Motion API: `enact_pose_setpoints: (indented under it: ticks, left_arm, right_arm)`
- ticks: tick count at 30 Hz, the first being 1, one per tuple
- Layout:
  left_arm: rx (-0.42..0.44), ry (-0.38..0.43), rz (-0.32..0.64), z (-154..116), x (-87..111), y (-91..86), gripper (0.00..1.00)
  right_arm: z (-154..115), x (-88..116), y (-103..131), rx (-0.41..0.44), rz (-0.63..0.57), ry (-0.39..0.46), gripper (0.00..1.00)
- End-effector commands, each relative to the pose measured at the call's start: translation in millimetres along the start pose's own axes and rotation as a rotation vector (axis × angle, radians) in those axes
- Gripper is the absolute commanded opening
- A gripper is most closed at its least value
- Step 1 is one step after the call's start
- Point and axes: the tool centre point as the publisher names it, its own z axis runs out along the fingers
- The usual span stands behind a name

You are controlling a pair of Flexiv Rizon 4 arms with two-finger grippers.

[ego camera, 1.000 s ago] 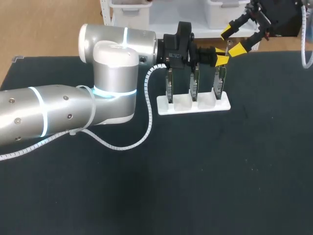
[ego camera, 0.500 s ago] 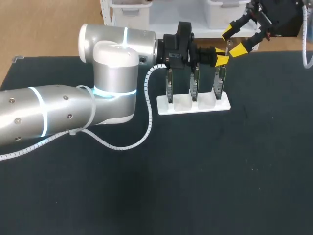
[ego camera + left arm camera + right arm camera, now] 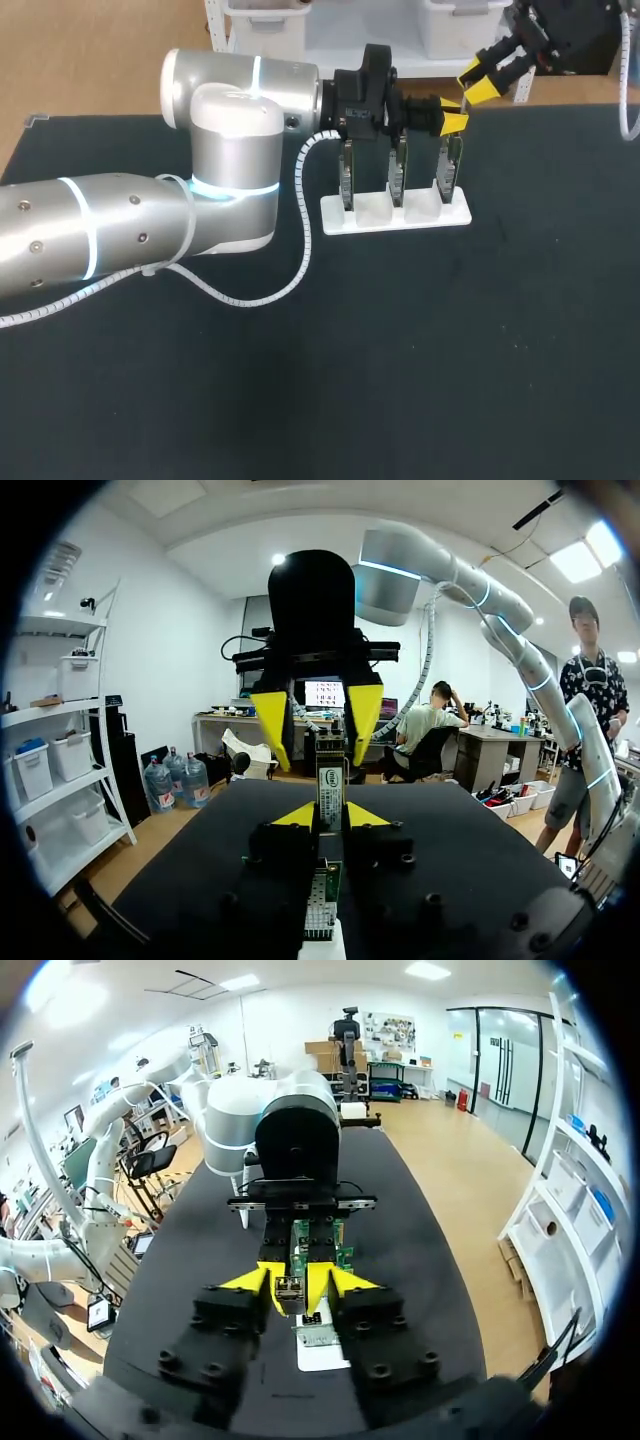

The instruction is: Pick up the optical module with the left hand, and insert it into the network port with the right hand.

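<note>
Clamping the optical module (image 3: 330, 776) (from opposite ends), left gripper (image 3: 331, 814) pinches it and right gripper (image 3: 293, 1283) is still closing on it.

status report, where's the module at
Left fingers shut on silver optical module, over white rack of green boards. Right fingers still closing on its upper end. Nothing in the way.

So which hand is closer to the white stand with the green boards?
Left. The left hand hangs just over the rightmost board in the white stand; the right hand sits beyond it, farther off.
</note>
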Motion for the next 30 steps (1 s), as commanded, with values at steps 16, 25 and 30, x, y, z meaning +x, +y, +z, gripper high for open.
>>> enact_pose_setpoints:
  ticks: [16, 25, 30]
  left_arm:
    - [-0.001, 0.002, -0.001, 0.4, -0.4, 0.3, 1.00]
    - [-0.006, 0.031, 0.020, -1.5, -5.6, 0.9, 1.00]
    - [-0.015, 0.046, 0.022, -3.7, -7.4, -1.0, 1.00]
  right_arm:
    - [-0.2, -2.5, 0.6, 0.009, -0.007, 0.001, 0.00]
    - [-0.5, -1.9, -0.7, 0.011, -0.001, 0.000, 0.00]
    - [-0.3, -0.8, -1.0, 0.008, 0.002, 0.001, 0.00]
